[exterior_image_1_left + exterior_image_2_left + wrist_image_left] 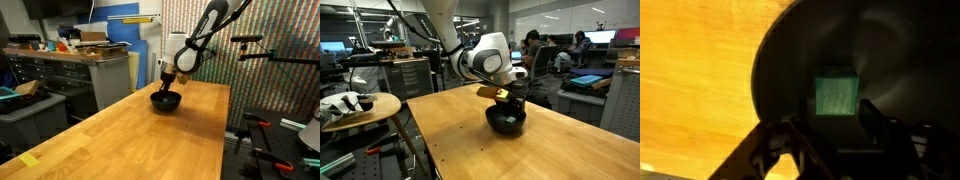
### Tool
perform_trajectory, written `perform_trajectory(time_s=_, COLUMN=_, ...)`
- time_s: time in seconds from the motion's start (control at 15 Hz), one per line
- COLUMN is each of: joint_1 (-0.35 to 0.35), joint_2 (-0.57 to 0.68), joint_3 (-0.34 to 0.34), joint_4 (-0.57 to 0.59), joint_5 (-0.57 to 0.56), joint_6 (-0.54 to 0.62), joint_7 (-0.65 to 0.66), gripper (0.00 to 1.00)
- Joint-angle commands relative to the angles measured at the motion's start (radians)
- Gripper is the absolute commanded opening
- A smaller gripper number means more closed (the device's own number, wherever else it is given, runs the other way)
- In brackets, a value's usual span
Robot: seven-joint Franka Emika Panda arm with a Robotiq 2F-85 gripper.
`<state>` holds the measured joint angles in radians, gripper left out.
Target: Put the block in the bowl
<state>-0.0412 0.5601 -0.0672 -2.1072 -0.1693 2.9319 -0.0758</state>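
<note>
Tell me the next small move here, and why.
Probably lift the gripper straight up, clear of the bowl. In the wrist view the green block seems to lie inside the bowl, and the jaws stand wider than it, apart from it.

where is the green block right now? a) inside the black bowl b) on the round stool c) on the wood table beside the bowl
a, since the wrist view shows the green block lying against the dark inside of the bowl, not on the wood.
</note>
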Motion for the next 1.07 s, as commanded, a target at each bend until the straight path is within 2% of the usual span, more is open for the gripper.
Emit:
perform_trajectory(time_s=0.0, joint_1=-0.017, joint_2=-0.048, joint_3=0.025, joint_4=0.032, joint_5=0.050, joint_6=-0.102, joint_7=-0.005, gripper=0.90)
perform_trajectory(time_s=0.07, joint_1=-0.015, joint_2=-0.066, joint_3=0.024, joint_4=0.033, joint_5=0.056, joint_6=-0.126, joint_7=-0.005, gripper=0.98)
perform_trajectory(time_s=0.13, joint_1=-0.014, joint_2=-0.097, joint_3=0.023, joint_4=0.030, joint_5=0.062, joint_6=-0.167, joint_7=-0.007, gripper=1.00)
perform_trajectory(time_s=0.53, joint_1=-0.020, joint_2=-0.300, joint_3=0.008, joint_4=0.029, joint_5=0.080, joint_6=-0.511, joint_7=-0.009, gripper=1.00)
perform_trajectory(time_s=0.8, joint_1=-0.051, joint_2=-0.410, joint_3=0.007, joint_4=0.041, joint_5=0.142, joint_6=-0.745, joint_7=-0.057, gripper=1.00)
perform_trajectory(time_s=0.87, joint_1=-0.031, joint_2=-0.352, joint_3=0.004, joint_4=0.044, joint_5=0.099, joint_6=-0.651, joint_7=-0.011, gripper=1.00)
perform_trajectory(time_s=1.0, joint_1=-0.041, joint_2=-0.392, joint_3=0.002, joint_4=0.044, joint_5=0.117, joint_6=-0.718, joint_7=-0.029, gripper=1.00)
